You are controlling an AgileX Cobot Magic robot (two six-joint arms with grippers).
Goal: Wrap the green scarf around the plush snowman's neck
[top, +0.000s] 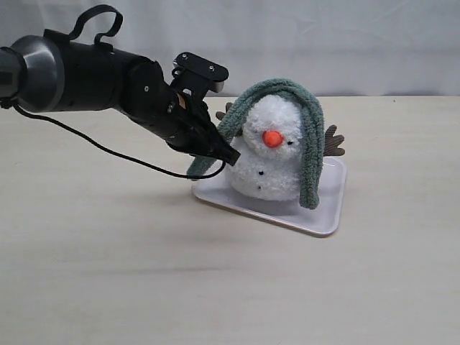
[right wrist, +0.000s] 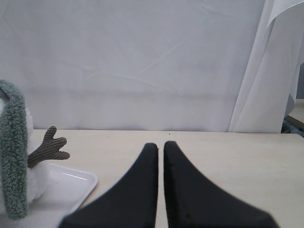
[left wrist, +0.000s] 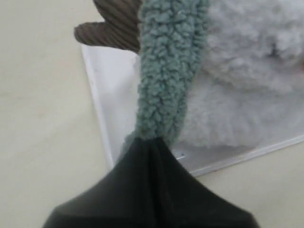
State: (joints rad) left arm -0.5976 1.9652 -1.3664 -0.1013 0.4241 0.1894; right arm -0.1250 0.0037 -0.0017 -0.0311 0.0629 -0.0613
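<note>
A pale wooden table (top: 108,273) is backed by a white curtain (top: 338,43). On it a white tray (top: 327,219) is set, and the plush snowman (top: 269,172) is stood upright on the tray, its orange nose (top: 272,139) turned toward the exterior camera. One brown arm (top: 224,112) is largely hidden behind the green scarf. The green scarf (top: 313,144) is arched over the head from side to side; one end hangs to the tray, the other is clamped in the left gripper. The right gripper (right wrist: 160,147) is closed on nothing, beside the tray.
</note>
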